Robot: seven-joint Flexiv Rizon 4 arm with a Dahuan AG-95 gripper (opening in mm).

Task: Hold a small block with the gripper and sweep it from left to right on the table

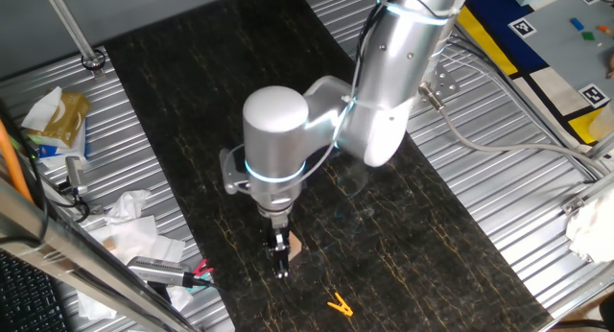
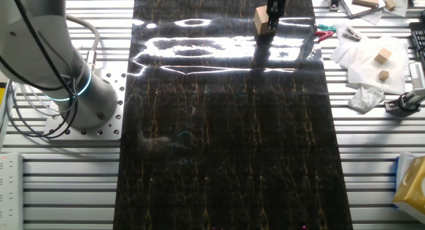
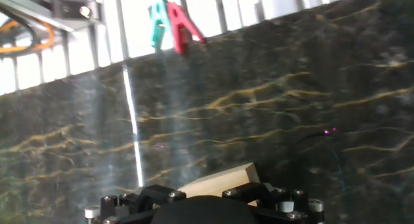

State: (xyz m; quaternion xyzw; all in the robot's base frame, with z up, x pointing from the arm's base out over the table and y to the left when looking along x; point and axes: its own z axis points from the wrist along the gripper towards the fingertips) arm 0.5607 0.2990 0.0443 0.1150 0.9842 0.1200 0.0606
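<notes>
Gripper (image 1: 279, 258) pointing down, fingers closed on block (image 1: 294, 246); block low against black table (image 1: 403, 226), near its left edge beside the clips, open tabletop stretching away rightward for the sweep

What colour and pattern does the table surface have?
The table is black with thin gold marble-like veins, clearest in the other fixed view.

black table (image 2: 226, 157) veined with gold, light tan block (image 2: 263, 21), yellow clip (image 1: 339, 304).
</notes>
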